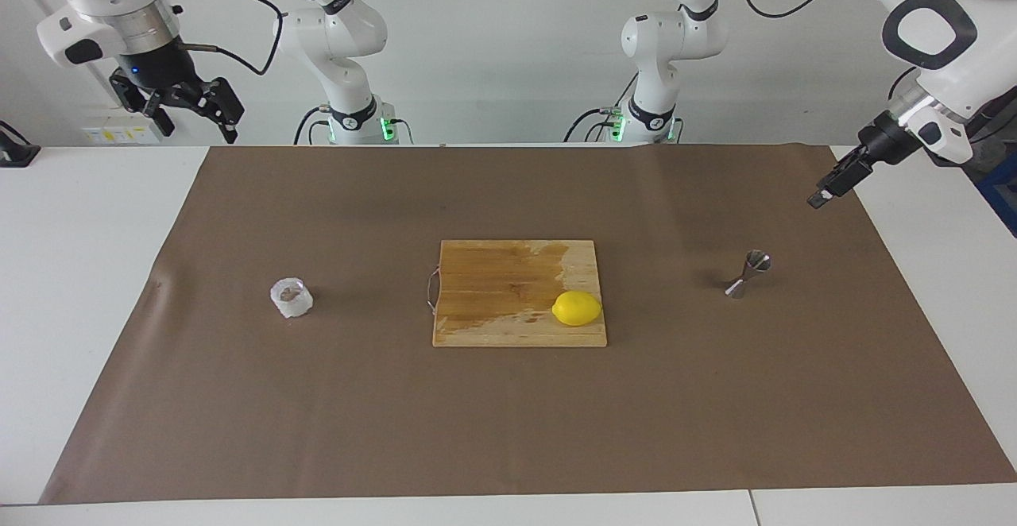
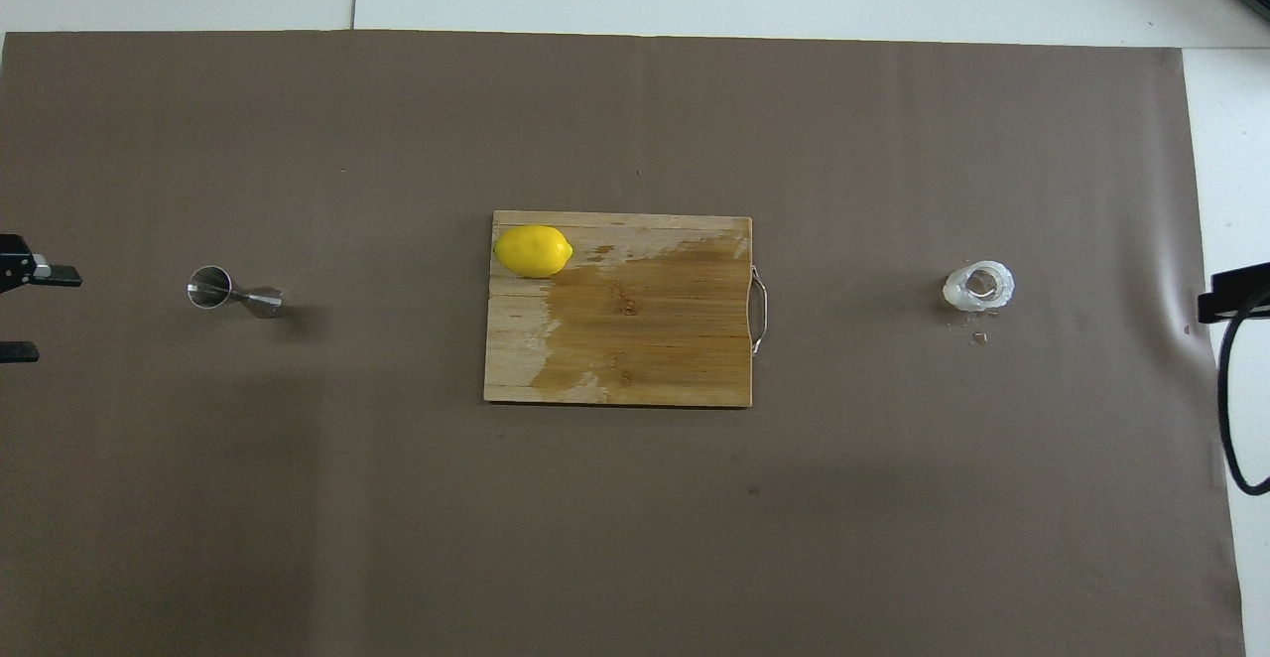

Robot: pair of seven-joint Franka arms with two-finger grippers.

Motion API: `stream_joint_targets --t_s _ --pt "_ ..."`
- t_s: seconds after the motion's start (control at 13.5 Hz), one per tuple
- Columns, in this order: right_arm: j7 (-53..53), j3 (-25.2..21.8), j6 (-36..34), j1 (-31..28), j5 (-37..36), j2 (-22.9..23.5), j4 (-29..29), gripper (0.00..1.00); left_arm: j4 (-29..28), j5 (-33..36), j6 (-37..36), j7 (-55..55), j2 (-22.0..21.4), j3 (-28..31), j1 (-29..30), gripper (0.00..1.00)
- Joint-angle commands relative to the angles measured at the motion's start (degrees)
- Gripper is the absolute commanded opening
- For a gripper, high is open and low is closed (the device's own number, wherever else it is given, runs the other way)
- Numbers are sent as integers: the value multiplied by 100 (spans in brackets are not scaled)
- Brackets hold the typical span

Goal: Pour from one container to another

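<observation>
The small clear bumpy cup (image 1: 291, 297) (image 2: 979, 286) stands upright on the brown mat toward the right arm's end. The steel hourglass jigger (image 1: 748, 273) (image 2: 233, 292) stands upright on the mat toward the left arm's end. My left gripper (image 1: 822, 195) (image 2: 35, 314) hangs in the air over the mat's edge at the left arm's end, beside the jigger and apart from it, turned sideways, open and empty. My right gripper (image 1: 199, 122) (image 2: 1230, 292) waits high over the table's edge at the right arm's end, open and empty.
A wooden cutting board (image 1: 508, 272) (image 2: 645, 339) with a wet patch lies mid-mat between cup and jigger. A yellow lemon (image 1: 577, 308) (image 2: 534, 251) rests on its corner. A few small crumbs (image 2: 979, 337) lie by the cup.
</observation>
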Motion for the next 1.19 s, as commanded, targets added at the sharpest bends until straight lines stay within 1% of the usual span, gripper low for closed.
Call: stream_joint_targets --t_s 0.0,0.3,0.37,0.44,0.52,0.67,0.74,0.82,0.89,1.04,1.11 --pt "-159 48 51 -5 109 -132 -132 100 -132 -455 349 -645 163 63 14 100" --pt "-36 48 103 4 118 -132 -132 100 -641 -975 1008 -1332 164 63 14 100" --pt "86 48 103 4 144 -132 -141 100 -676 -1054 1001 -1350 181 106 14 100" --pt "192 40 121 -31 380 -89 -97 100 -694 -1246 974 -1359 251 281 -4 100" --pt "193 31 8 -92 486 7 86 100 -686 -1430 974 -1368 391 413 -56 100" --pt "132 22 -282 -110 426 306 577 100 -694 -1590 1018 -1359 637 484 -65 100" --pt "-78 40 -301 -93 356 420 719 100 -694 -1712 1009 -1368 778 511 -65 100" --pt "-419 48 -301 -23 251 430 712 100 -721 -1844 1009 -1368 866 633 -74 100" --pt "-492 57 -301 13 224 413 686 100 -860 -2019 992 -1368 884 669 -83 100" --pt "-327 66 -292 13 320 378 633 100 -1150 -2433 983 -1368 893 739 -92 100" --pt "-178 66 -292 22 329 360 589 100 -1178 -2530 939 -1368 946 861 -118 100"
